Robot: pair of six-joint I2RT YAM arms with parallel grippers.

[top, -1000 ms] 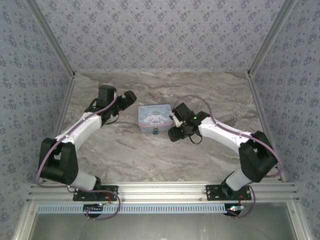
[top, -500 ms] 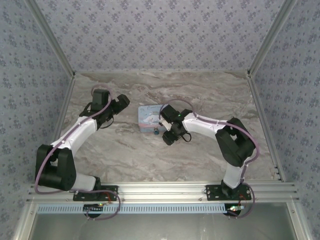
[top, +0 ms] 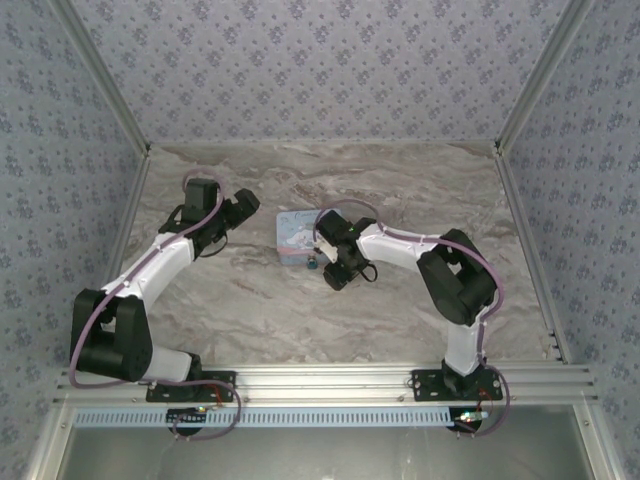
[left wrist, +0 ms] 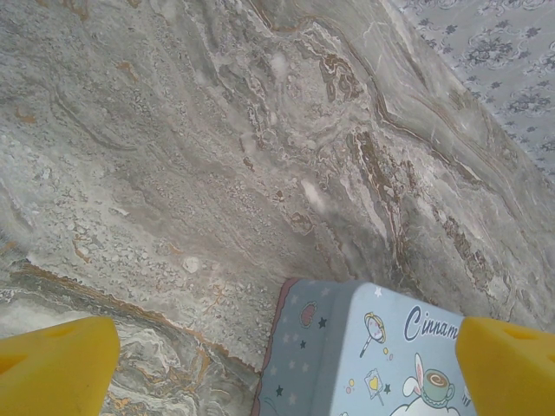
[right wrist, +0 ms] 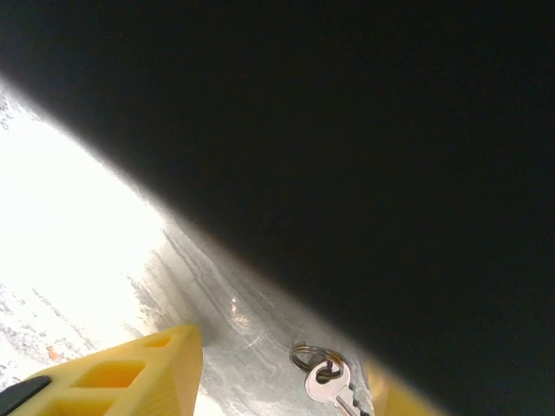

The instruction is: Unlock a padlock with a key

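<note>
The key [right wrist: 333,387], silver on a small split ring [right wrist: 314,357], lies on the marble between the two yellow fingers [right wrist: 130,373] of my right gripper [right wrist: 277,390]. The jaws stand apart on either side of it and do not press it. From above, the right gripper [top: 337,274] points down at the table just in front of the tin. The padlock [top: 313,264] shows as a tiny teal speck at the tin's front edge. My left gripper [top: 250,203] hovers wide open to the tin's left, nothing between its fingers [left wrist: 52,368].
The pastel-blue cartoon tin [top: 297,238] sits mid-table; its corner [left wrist: 347,347] lies between the left fingers' line of sight. A large dark out-of-focus mass [right wrist: 364,156] covers the upper right of the right wrist view. Marble table [top: 260,310] stretches in front.
The right arm swung left and folded in, bringing its gripper down at the tin's front, jaws narrowing. The left gripper drew back a little from the tin.
</note>
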